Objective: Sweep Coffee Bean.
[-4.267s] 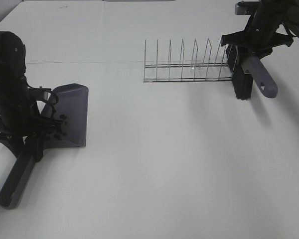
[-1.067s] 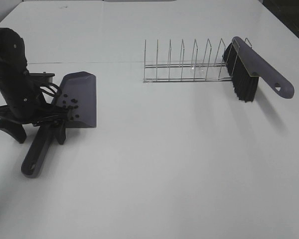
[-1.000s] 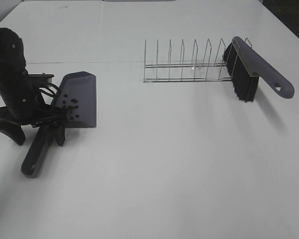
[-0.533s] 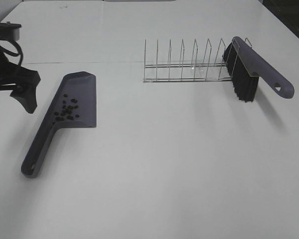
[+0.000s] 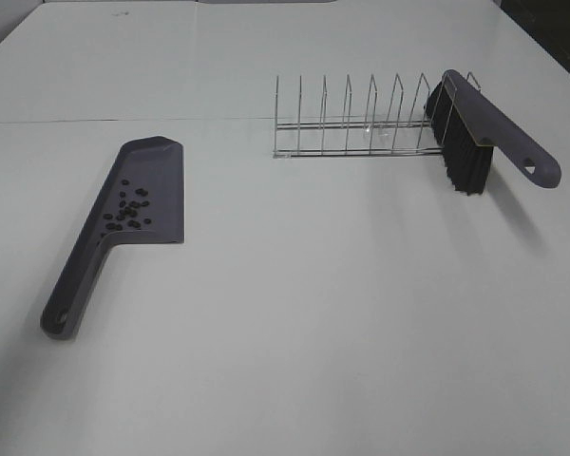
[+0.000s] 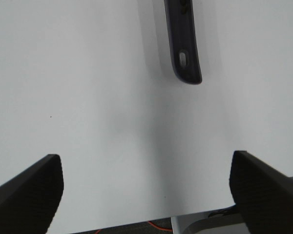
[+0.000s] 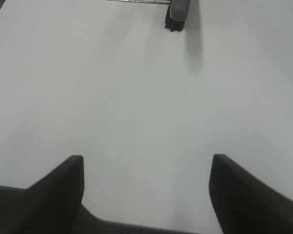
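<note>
Neither arm visible from the high camera, both pulled back off the work area. Left gripper (image 6: pixel 145 190) spread wide over bare white table (image 5: pixel 342 313), nothing between the dark fingertips (image 6: pixel 31 187), pointed at the tail end of the dustpan (image 5: pixel 133 204) handle with its little hang hole. Right gripper (image 7: pixel 145 190) also spread apart and holding nothing, hanging above plain tabletop, with the brush (image 5: pixel 480 133) far off at the edge of its view.

No brands, labels or writing readable anywhere.

Counts: one grey dustpan, lying flat on the left side of the table, handle toward the near edge. One grey brush with black bristles, propped at the right end of the wire rack (image 5: pixel 356 123), bristles down, handle sticking out to the right. One wire rack, roughly seven or eight upright dividers, hard to pin down exactly. Coffee beans (image 5: pixel 128 207) all sitting inside the dustpan scoop, clustered near the handle end, somewhere around a dozen to fifteen visible, too tiny and bunched up for an exact count. One faint seam line running across the table behind the pan and rack.
</note>
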`<state>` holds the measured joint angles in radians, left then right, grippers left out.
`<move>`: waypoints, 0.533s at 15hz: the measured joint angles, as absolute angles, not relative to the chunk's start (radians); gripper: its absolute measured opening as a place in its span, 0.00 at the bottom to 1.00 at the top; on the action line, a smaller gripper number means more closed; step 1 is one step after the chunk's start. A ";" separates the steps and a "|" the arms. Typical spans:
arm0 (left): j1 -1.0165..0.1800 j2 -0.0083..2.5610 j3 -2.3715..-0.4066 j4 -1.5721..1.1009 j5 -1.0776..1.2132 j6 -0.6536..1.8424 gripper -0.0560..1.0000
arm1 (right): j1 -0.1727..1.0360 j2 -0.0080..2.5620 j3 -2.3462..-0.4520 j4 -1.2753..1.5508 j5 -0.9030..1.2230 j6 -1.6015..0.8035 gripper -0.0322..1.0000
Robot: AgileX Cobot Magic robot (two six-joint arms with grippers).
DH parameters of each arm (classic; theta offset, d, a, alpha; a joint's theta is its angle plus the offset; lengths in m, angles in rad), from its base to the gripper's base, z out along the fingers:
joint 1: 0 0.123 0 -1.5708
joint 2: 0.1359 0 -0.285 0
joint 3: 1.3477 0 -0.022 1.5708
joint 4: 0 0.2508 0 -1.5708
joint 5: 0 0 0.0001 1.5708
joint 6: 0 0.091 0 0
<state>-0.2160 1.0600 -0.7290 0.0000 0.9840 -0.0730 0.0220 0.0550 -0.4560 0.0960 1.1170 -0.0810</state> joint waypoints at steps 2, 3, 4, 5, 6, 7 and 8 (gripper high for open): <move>-0.216 0.824 -0.622 0.000 1.010 -0.091 0.85 | 0.022 0.055 -0.456 0.096 1.117 -0.081 0.69; -0.216 0.737 -0.595 0.000 1.029 -0.096 0.85 | 0.022 0.055 -0.456 0.096 1.117 -0.081 0.69; -0.216 0.644 -0.572 0.000 1.041 -0.096 0.85 | 0.022 0.055 -0.456 0.096 1.117 -0.081 0.69; -0.216 0.600 -0.557 0.000 1.046 -0.096 0.85 | 0.022 0.055 -0.456 0.096 1.117 -0.081 0.69; -0.216 0.528 -0.535 0.000 1.062 -0.096 0.85 | 0.022 0.055 -0.456 0.096 1.117 -0.081 0.69; -0.216 0.460 -0.528 0.000 1.075 -0.096 0.85 | 0.022 0.055 -0.456 0.096 1.117 -0.081 0.69; -0.216 0.391 -0.526 0.000 1.075 -0.096 0.85 | 0.022 0.055 -0.456 0.096 1.117 -0.081 0.69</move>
